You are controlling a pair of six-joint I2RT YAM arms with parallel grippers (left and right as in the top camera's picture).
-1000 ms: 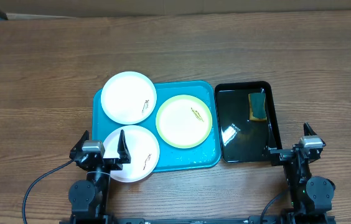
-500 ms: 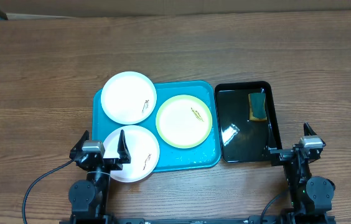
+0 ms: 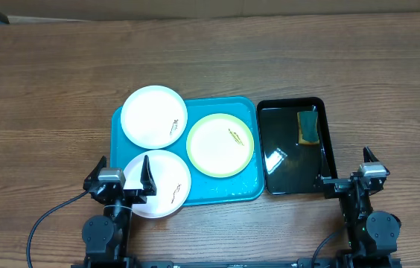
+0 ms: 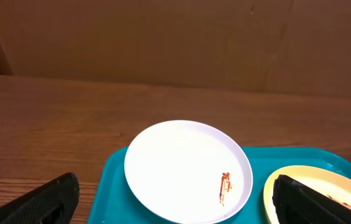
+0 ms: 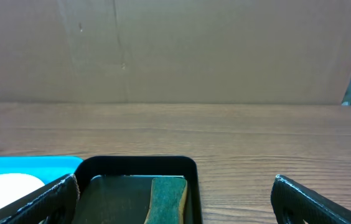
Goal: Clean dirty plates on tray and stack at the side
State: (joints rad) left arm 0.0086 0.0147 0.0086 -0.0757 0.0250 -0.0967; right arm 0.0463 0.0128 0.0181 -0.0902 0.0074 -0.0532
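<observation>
Three plates lie on the turquoise tray [image 3: 228, 191]. A white plate [image 3: 154, 117] [image 4: 188, 168] with a reddish smear sits at the tray's back left corner. A green-rimmed plate [image 3: 220, 144] [image 4: 325, 190] with a dark smear is in the middle. Another smeared white plate [image 3: 159, 183] overhangs the tray's front left edge. My left gripper [image 3: 123, 173] [image 4: 178, 208] is open at that front plate, with nothing between its fingers. My right gripper [image 3: 348, 173] [image 5: 182, 208] is open at the front right, holding nothing.
A glossy black tray [image 3: 292, 160] [image 5: 138, 163] stands right of the turquoise tray, with a green-and-yellow sponge [image 3: 308, 126] [image 5: 166, 199] in its back right corner. Bare wooden table surrounds both trays. A cardboard wall rises behind the table.
</observation>
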